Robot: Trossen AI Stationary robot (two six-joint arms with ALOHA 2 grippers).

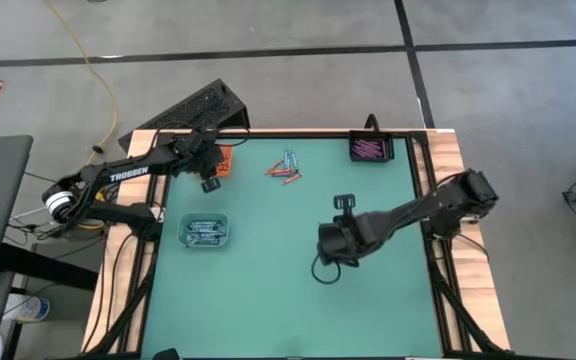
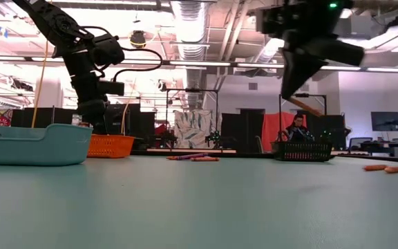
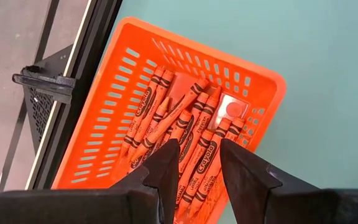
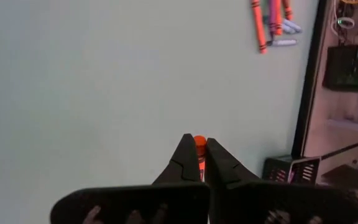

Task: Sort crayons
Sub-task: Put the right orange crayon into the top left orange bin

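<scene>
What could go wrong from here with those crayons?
The right gripper pinches an orange crayon only by its end, high over the table, so it might slip or tilt. The left gripper hangs open just above the crowded orange tray; going lower could jostle the crayons in it.

Grey floor (image 1: 298,25) crossed by dark lines; exposed ceiling ducts (image 2: 188,17) above a cluttered workshop

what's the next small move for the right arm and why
Probably carry toward the orange tray: the right end effector is shut on an orange crayon over bare table, and that tray already holds orange crayons.
</scene>
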